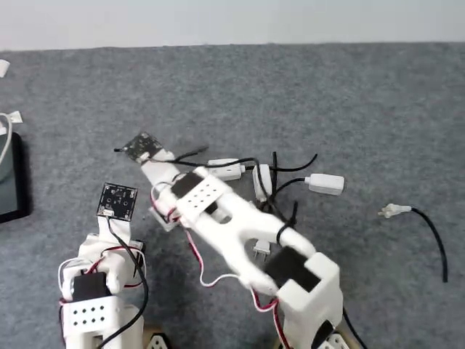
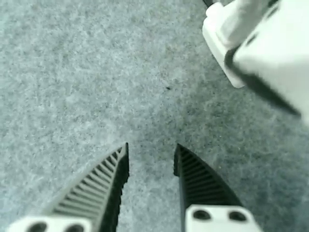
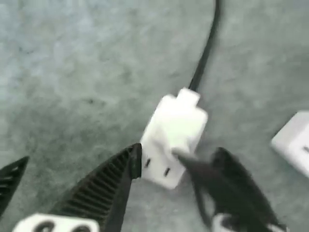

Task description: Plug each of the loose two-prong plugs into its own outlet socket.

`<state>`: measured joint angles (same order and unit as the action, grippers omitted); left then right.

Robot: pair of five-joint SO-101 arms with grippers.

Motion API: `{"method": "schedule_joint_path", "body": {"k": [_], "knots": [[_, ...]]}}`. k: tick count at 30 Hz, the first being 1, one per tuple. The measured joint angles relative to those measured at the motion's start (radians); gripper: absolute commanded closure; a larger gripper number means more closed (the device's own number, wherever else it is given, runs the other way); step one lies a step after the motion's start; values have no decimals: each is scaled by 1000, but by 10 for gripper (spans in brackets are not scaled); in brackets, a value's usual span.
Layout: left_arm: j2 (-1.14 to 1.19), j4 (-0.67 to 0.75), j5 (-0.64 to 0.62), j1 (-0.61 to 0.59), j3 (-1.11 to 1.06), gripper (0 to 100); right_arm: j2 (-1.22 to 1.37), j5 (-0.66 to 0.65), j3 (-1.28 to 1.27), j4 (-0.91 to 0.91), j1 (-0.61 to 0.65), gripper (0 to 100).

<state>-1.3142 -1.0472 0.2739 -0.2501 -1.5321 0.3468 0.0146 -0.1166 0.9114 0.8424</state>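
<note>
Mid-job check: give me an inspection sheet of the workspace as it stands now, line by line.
Surface: grey carpet-like mat, flat.
Job's things: white two-slot socket block at the right gripper; further white blocks mid-mat; loose white two-prong plug apart, unplugged.
Clutter: small white scraps toward the high view's left edge.
Grippers: left gripper open over bare mat; right gripper at the block's slotted end, grip unclear.
Cables: black cords trail loose from blocks and plug.
Surroundings: dark flat device beside the scraps; pale wall beyond.
</note>
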Motion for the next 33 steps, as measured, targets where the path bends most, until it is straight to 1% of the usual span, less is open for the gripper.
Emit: {"method": "schedule_joint_path", "body": {"k": [3,14,16,21,23,26,33], "knots": [[0,0,0,0,0,902,12,8,-5,5,26,712],[0,0,0,0,0,902,12,11,-5,-18,17,716],[0,0,0,-8,0,902,14,11,-5,-21,9,763],[0,0,0,-25,0,902,107,11,69,12,-17,989],[0,0,0,-25,0,902,152,12,140,57,-51,978],[0,0,0,-25,0,902,196,12,222,130,-81,987],[0,0,0,-25,0,902,161,12,247,239,-118,990]]}}
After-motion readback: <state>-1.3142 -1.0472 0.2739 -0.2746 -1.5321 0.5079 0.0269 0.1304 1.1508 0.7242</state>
